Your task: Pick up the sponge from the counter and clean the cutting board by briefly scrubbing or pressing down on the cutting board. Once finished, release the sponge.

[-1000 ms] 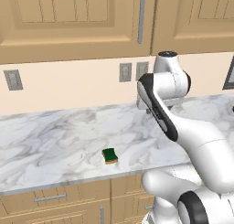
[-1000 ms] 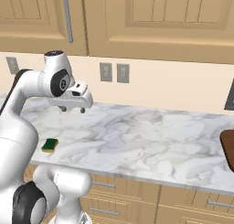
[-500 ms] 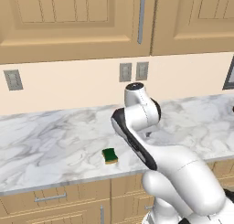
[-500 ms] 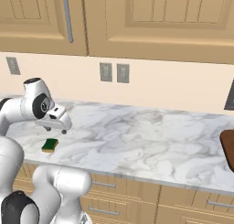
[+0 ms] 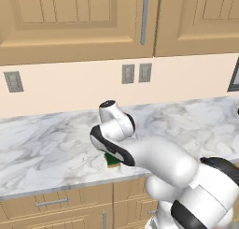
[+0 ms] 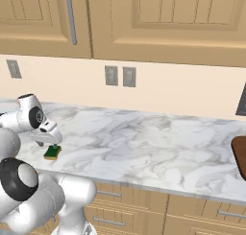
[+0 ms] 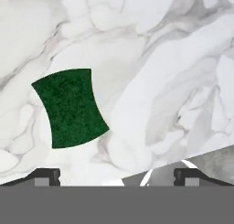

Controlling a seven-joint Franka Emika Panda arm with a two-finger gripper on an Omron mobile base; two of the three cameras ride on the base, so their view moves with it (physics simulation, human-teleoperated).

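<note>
While flat on counter [image 7: 173, 58]: sponge [image 7: 70, 107], dk-green top.

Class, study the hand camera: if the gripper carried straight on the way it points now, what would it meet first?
Most likely the bare counter. The open gripper points down at marble, with the sponge left of centre, nearer one fingertip; it might clip the sponge's edge, though depth is unclear.
</note>
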